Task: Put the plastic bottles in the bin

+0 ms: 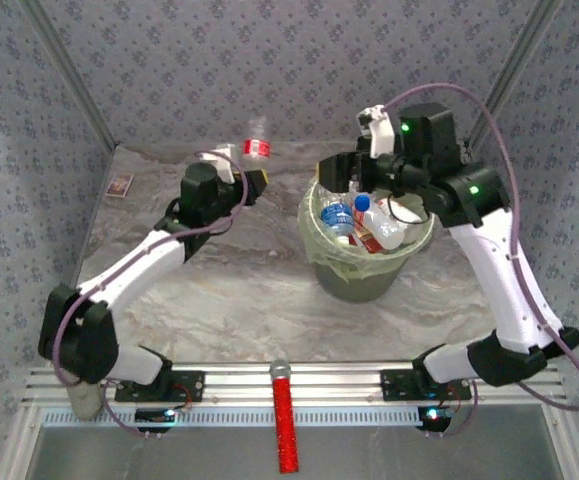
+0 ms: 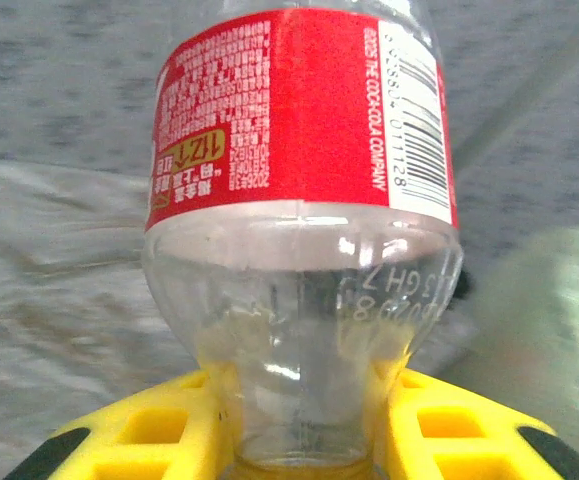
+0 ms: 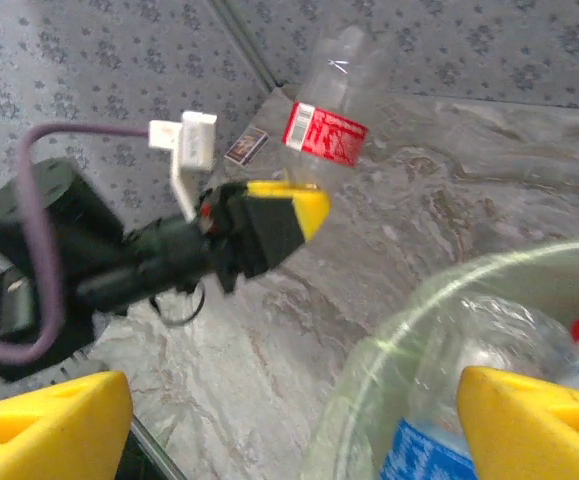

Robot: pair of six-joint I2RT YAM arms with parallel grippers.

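**Held bottle and bin, with hazards.** A clear red-labelled bottle [image 1: 257, 143] is held aloft by its narrow neck, with its body pointing away from the left tool [image 1: 252, 182]. That tool's yellow fingers are clamped on the neck. The bottle hangs above the table's far edge, to the left of the bin and apart from it, not yet over the mouth.

The bin [image 1: 359, 282], a pale-green bucket lined with a thin bag, stands on the table [image 1: 239, 300] right of centre, toward the far edge. Several bottles [image 1: 354, 218] already lie inside, heaped close to the rim. The right tool [image 3: 289, 420] hovers at the bin's far rim with its fingers spread wide apart and nothing between them.

Two things are no part of the task: a small card [image 1: 120, 185] near the far-left corner and a red stick [image 1: 285, 420] at the middle of the near edge.

Probable hazards:
- **Pivot or slip:** the grip takes only the slim, smooth neck, so a quick swing toward the bin could make the bottle pivot or slip free and fall onto the table.
- **Collision:** the right tool sits at the mouth, so the two arms may collide unless it clears first.
- **Roll-off:** the heap is high, so a bottle let go near the rim may roll off the pile and out.
- **Snag or tip:** a low approach could snag the loose bag edge or knock the light bin over.
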